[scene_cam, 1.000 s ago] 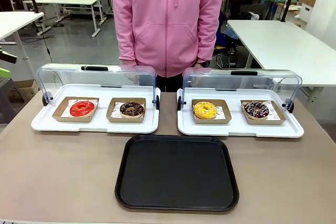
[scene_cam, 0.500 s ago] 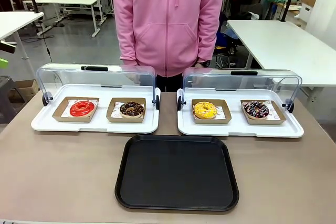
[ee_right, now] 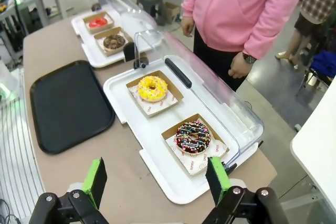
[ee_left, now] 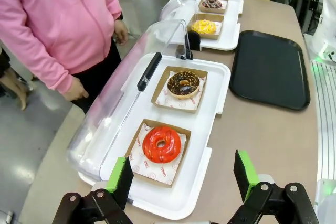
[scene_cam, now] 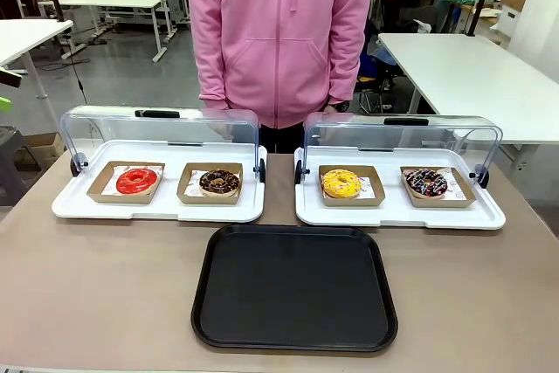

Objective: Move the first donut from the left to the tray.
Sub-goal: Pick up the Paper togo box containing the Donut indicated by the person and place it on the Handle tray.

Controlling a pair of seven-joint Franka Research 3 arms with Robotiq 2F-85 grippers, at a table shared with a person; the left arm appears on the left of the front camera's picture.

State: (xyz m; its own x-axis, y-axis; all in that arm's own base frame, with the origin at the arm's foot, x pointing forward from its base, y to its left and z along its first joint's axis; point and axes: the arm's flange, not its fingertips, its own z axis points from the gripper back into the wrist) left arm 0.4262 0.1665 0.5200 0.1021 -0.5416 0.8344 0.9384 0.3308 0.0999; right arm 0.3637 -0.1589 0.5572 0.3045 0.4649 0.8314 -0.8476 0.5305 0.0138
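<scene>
Closest to you, the left gripper hangs with its green-padded fingers spread as wide as they go and nothing between them, high above the near left corner of the table. The right gripper is spread wide too, and it is empty over the opposite end. So nothing is in hand yet. Next out, the black tray lies flat and bare in the middle of the table: no donut has landed on it, and by the look of things the whole job is ahead of you. Just beyond it, the red donut sits on its brown cardboard holder, in the left-hand spot of the left white display tray, untouched. The chocolate donut is beside it on its own holder. The clear lid is swung up and back, so the red one looks reachable from your side. You have the reach, the pickup, the carry and the set-down all left to do. Farthest off, a person in a pink top stands at the far edge. From the front that person's hands are lost behind the lids, and the left wrist view catches both hands hanging at the sides. The print on the paper under the donut is too small to read, and the holder's depth is hard to judge from here.
</scene>
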